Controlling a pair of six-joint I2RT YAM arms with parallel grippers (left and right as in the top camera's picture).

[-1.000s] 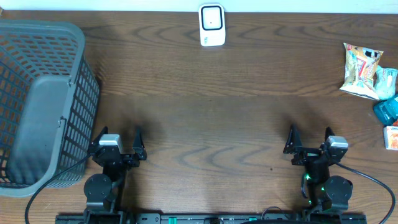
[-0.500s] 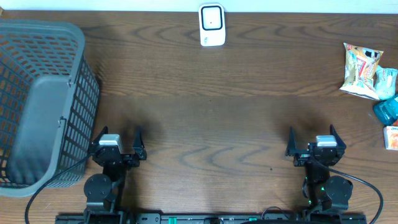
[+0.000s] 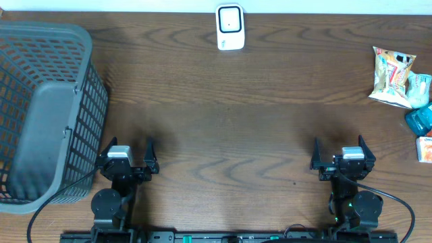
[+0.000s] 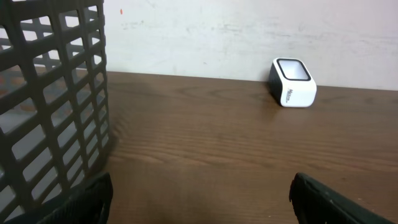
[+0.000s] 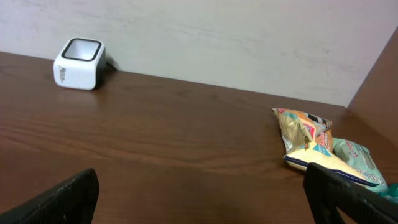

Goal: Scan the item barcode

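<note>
The snack packet [image 3: 393,77] lies at the far right of the bench [image 3: 229,121], well apart from the white scanner [image 3: 230,27] at the back centre. Near the front edge, the right tool [image 3: 339,150] and left tool [image 3: 127,152] stand released, grasping nothing. A grey basket [image 3: 88,115] sits left.

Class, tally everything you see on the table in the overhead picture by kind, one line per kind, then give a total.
Basket: 1
Scanner: 1
Grocery items: 4 (snack bag, teal packet, teal item, small box; the last two are cut by the frame edge)
End effectors: 2 (left end effector, right end effector)
Total: 8
</note>
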